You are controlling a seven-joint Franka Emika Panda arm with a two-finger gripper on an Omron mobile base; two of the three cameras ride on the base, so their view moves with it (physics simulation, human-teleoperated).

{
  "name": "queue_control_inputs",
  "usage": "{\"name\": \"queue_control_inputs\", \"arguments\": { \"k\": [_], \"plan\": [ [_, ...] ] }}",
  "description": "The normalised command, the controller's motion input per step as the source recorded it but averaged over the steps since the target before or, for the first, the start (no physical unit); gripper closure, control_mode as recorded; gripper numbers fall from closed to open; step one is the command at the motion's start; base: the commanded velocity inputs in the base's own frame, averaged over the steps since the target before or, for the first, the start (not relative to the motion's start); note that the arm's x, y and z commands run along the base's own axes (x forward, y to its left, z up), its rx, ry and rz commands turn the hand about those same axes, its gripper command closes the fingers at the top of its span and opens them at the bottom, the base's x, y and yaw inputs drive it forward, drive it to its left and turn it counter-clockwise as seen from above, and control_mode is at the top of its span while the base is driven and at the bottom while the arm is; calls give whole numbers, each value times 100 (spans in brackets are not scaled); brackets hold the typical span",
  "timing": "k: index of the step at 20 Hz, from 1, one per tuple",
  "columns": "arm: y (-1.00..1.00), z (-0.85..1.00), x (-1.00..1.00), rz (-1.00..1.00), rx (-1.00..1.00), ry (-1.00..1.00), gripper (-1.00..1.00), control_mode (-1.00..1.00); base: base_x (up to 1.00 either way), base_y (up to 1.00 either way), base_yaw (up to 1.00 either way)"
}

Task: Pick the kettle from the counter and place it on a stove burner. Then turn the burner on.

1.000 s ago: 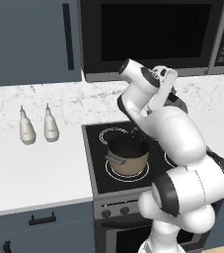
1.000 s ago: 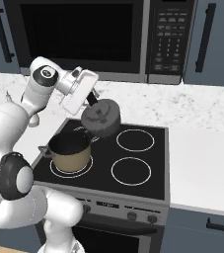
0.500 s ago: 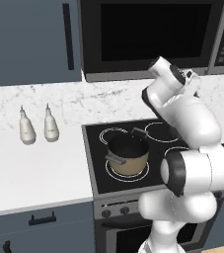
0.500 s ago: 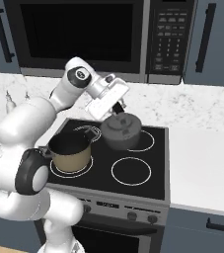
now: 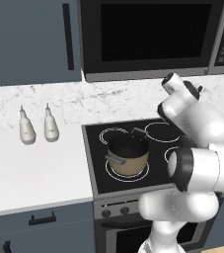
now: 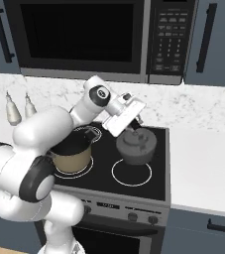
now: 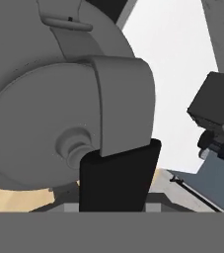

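The dark grey kettle (image 6: 136,145) hangs low over the right half of the black glass cooktop (image 6: 156,186), just behind the front right stove burner (image 6: 131,172), a thin white ring. Whether the kettle touches the glass I cannot tell. My gripper (image 6: 134,128) is shut on the kettle's arched handle from above. In the hand view the kettle (image 7: 44,113) is very close, with its lid knob (image 7: 74,146) and the handle's black middle (image 7: 118,180) showing. The arm hides the kettle in the left base view. The white counter (image 5: 34,173) lies left of the stove.
A tan pot (image 5: 127,155) with a dark inside stands on the front left double ring, also seen as the pot (image 6: 73,151). Two small bottles (image 5: 27,129) (image 5: 51,127) stand on the left counter. A microwave (image 6: 79,37) hangs above the stove. More counter (image 6: 203,163) lies to the right.
The arm has swung to the right with the kettle in its grip, from over the cooktop's back left to its right half, and lowered it. The pot has not moved.
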Motion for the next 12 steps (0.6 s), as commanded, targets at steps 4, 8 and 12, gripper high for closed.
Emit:
{"name": "queue_control_inputs", "arguments": {
  "k": [4, 8, 12],
  "plan": [
    [-32, -50, 3, 0, 7, 4, 100, -100, 0, 0, 0],
    [-2, -42, 15, 0, 16, 0, 100, -100, 0, 0, 0],
    [0, -32, 14, 0, 18, 0, 100, -100, 0, 0, 0]
  ]
}}
